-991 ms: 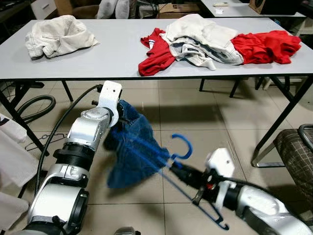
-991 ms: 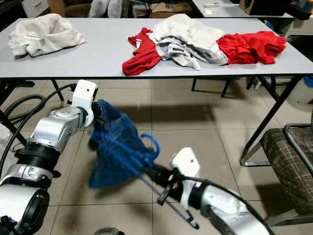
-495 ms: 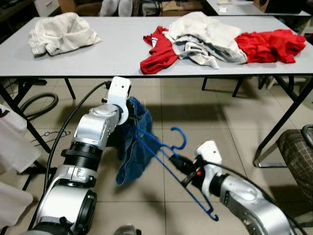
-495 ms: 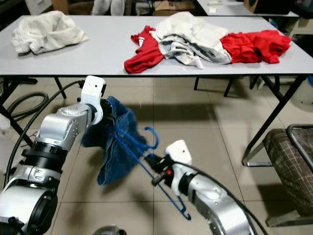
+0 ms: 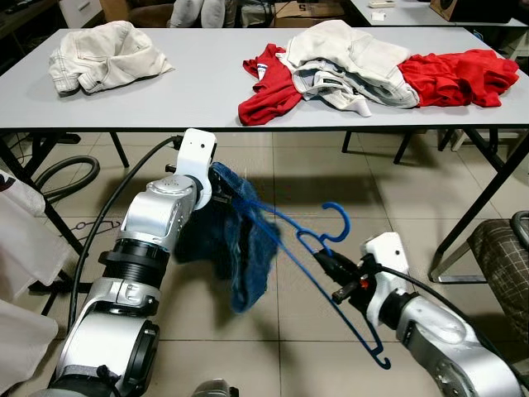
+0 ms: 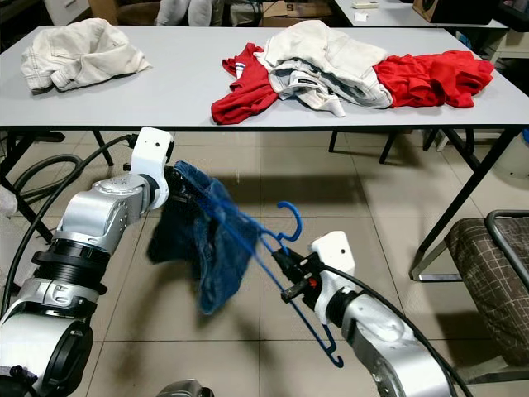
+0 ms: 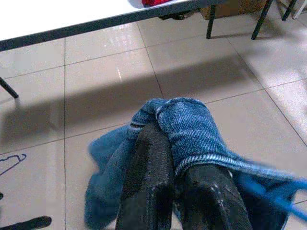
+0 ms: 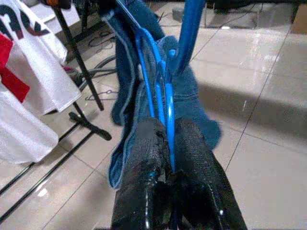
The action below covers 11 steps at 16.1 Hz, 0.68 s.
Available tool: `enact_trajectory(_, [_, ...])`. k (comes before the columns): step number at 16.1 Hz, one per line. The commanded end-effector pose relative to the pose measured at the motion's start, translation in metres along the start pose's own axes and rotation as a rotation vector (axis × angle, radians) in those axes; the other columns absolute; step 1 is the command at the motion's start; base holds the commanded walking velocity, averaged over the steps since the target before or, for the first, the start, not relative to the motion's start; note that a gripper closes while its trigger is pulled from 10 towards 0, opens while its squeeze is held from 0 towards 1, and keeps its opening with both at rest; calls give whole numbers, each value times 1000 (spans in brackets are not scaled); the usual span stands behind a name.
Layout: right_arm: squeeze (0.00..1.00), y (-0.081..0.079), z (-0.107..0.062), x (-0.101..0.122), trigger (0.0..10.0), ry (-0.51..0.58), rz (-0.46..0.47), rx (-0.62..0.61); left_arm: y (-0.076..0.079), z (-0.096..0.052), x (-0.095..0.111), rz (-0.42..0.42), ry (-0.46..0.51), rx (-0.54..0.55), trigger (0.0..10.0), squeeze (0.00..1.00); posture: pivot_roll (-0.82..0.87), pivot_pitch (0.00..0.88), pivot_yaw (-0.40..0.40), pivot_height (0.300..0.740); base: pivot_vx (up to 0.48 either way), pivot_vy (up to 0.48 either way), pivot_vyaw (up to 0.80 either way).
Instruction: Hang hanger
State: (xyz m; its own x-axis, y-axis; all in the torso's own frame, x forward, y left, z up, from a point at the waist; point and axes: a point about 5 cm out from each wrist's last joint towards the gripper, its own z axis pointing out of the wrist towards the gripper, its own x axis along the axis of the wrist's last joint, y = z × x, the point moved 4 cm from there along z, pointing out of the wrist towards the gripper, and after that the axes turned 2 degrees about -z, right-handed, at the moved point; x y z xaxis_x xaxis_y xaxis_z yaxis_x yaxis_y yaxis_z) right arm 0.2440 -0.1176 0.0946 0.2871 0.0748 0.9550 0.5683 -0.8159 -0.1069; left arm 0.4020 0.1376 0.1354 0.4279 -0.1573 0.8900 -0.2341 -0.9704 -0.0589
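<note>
— What have you got hold of?

— My right gripper (image 5: 324, 258) has its two black fingers pressed together on the blue hanger (image 5: 318, 248), just below the hook. My left gripper (image 5: 221, 184) has its fingers closed on a bunch of the blue denim garment (image 5: 235, 248), which droops from there toward the tiled floor (image 5: 331, 178).

— Where is the hanger, then?

— In the air between my two arms, in front of the grey table (image 5: 190, 87). From the head I see its hook curling upward near my right wrist, one arm running up into the denim by my left gripper, the other slanting down to a small end hook.

— Do the wrist cameras add anything?

— The right wrist view shows the blue wires passing between my fingers (image 8: 144, 158), with the denim draped beyond them and a white shirt with red print (image 8: 24, 91) hanging on a dark stand off to the side. The left wrist view shows the denim folded over my fingertips (image 7: 148, 158) and a blurred streak of blue hanger beside them.

— And on the table?

— A cream garment (image 5: 103, 54) lies apart at my left; a heap of white and red clothes (image 5: 372, 70) lies at my right.
</note>
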Motion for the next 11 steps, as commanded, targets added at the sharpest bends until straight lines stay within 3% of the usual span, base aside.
enact_trajectory(1, [0, 3, -4, 3, 10000, 4, -1, -21, -1, -1, 10, 14, 30, 11, 0, 0, -1, 0, 49, 740, 0, 0, 0])
enact_trajectory(6, [0, -1, -8, 8, 10000, 23, -16, 5, 4, -2, 12, 46, 36, -25, 0, 0, -3, 0, 47, 740, 0, 0, 0])
enact_trajectory(9, [0, 7, 6, 3, 10000, 0, -11, -37, 24, -6, 16, 32, 34, -129, 0, 0, -4, 0, 49, 740, 0, 0, 0])
enact_trajectory(11, [0, 10, 14, 0, 10000, -13, 2, -56, 28, -8, 19, 0, 35, -147, 0, 0, -1, 0, 47, 740, 0, 0, 0])
